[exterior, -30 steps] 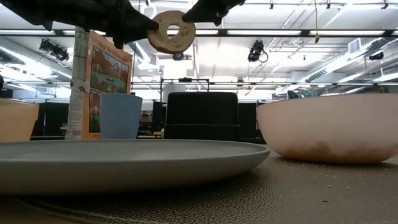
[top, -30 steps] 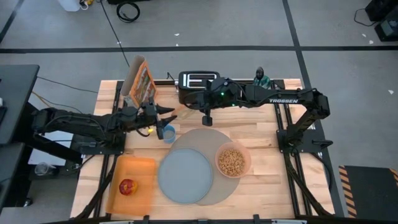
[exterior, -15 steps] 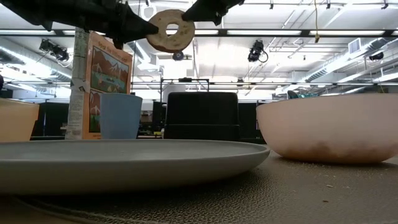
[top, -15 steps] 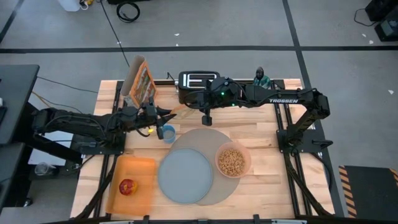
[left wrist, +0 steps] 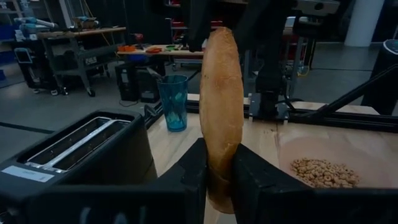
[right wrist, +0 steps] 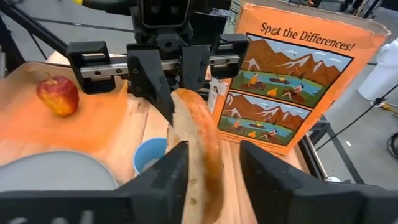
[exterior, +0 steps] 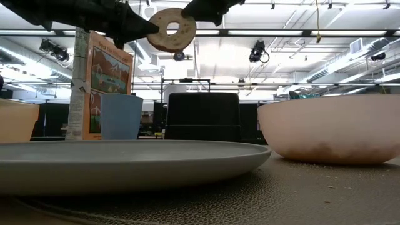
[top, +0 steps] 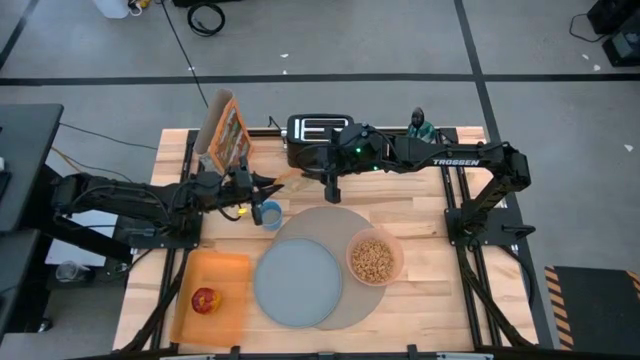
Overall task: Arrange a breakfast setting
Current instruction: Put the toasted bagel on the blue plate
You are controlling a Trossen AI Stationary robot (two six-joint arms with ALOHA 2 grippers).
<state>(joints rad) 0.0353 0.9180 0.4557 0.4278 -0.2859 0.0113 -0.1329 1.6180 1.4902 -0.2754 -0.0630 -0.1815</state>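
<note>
The toasted bagel (exterior: pixel 172 28) hangs in the air between my two grippers, over the table's far middle (top: pixel 290 179), in front of the black toaster (top: pixel 318 135). My left gripper (left wrist: pixel 217 177) is shut on it. My right gripper (right wrist: pixel 214 171) is open, with one finger on either side of the bagel (right wrist: pixel 196 149) and a clear gap at one finger. The blue-grey plate (top: pixel 297 283) and the pink bowl of cereal (top: pixel 374 258) sit on the round grey mat (top: pixel 340 222). The red apple (top: pixel 205 300) lies on the orange board (top: pixel 218 272). The spoon stands in the green glass at the far right. My left gripper pinches the bagel's rim (left wrist: pixel 219 163) between its two fingers, one on each flat face. The fingers come level from the table's left. The bagel stands on edge, lifted clear of the table. My right gripper: I cannot tell whether either finger touches the bagel.
A blue cup (top: pixel 269 213) stands just below the bagel, left of the mat. A picture cereal box (top: pixel 225 130) stands at the far left, and a green glass (top: pixel 420 125) at the far right. Bare wood shows right of the bowl (top: pixel 430 270).
</note>
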